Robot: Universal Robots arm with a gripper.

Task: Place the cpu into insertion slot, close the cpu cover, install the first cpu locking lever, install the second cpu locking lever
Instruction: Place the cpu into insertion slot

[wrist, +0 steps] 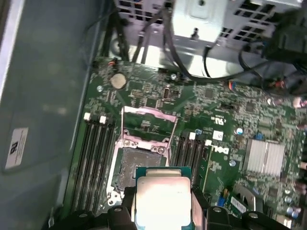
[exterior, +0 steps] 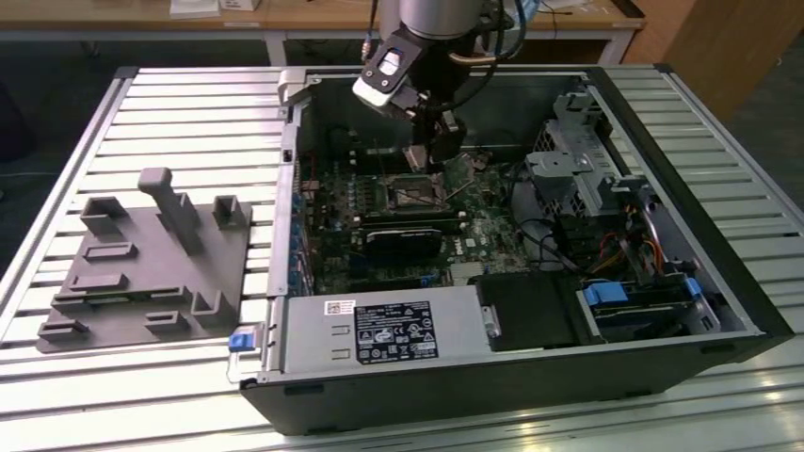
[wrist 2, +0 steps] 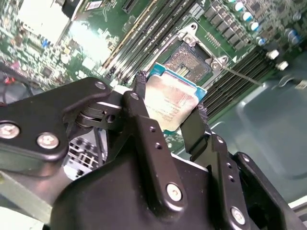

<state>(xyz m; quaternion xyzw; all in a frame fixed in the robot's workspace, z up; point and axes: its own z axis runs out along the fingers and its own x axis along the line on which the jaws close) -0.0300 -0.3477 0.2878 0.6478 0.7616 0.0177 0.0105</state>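
- Silver-grey on top with green edges, the cpu is pinched by two opposite edges in the gripper. It's close over the insertion slot, not seated yet.
- Light, stiff and slick, I'd guess, with a fragile underside, so grip the edges only.
- The cpu cover stands flipped open.

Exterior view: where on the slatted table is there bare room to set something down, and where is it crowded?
The slatted table is bare between the grey fixture and its far edge, and in the strip on the exterior view's right of the computer case. Crowded: inside the case, where the gripper holds the cpu near the insertion slot.
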